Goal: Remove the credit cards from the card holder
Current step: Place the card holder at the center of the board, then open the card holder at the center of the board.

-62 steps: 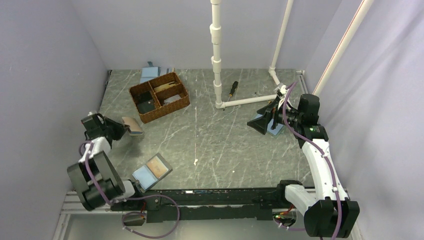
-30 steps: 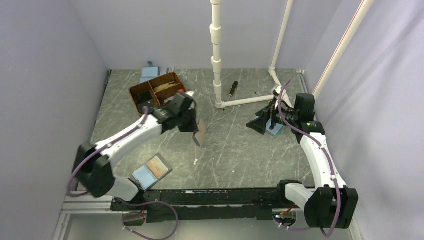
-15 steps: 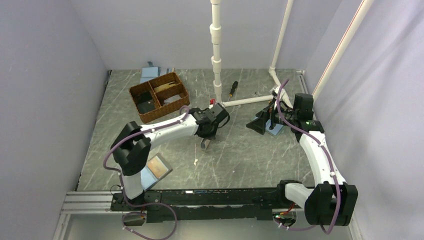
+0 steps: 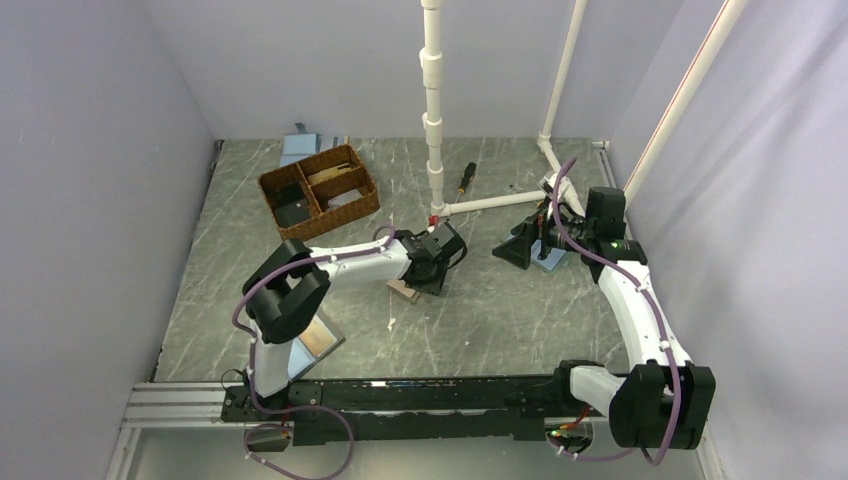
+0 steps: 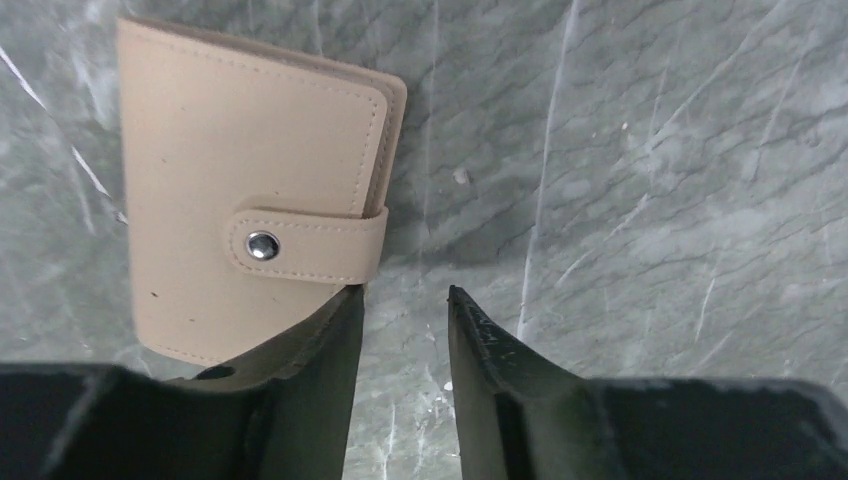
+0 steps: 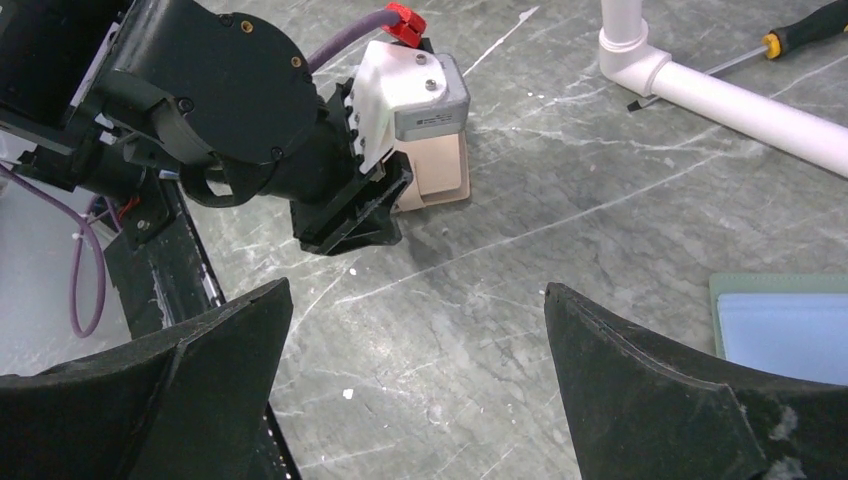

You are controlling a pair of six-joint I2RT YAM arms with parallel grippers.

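Beige snap-strap wallet (image 5: 250, 200) lay flat beneath left gripper (image 5: 402, 292), jaws narrowly parted, empty; right gripper (image 6: 417, 295) gaped wide near light-blue flat card holder (image 6: 790, 340).

There are two robot arms, the left arm (image 4: 335, 262) and the right arm (image 4: 632, 300). On the table (image 4: 480, 320) I count one woven basket (image 4: 322, 193) at the far left, one screwdriver (image 4: 466, 178) in the far middle, and one tan wallet (image 5: 250, 170) with one strap and one metal snap (image 5: 263, 245).

The flat blue folders are three:
- the card holder (image 6: 780, 335) at the right
- one folder with a brown half (image 4: 320, 338) at the near left
- one plain blue folder (image 4: 300, 148) behind the basket

The white pipes are four: one upright pipe (image 4: 432, 100), two leaning pipes (image 4: 565, 70), and one lying pipe (image 4: 495, 203).
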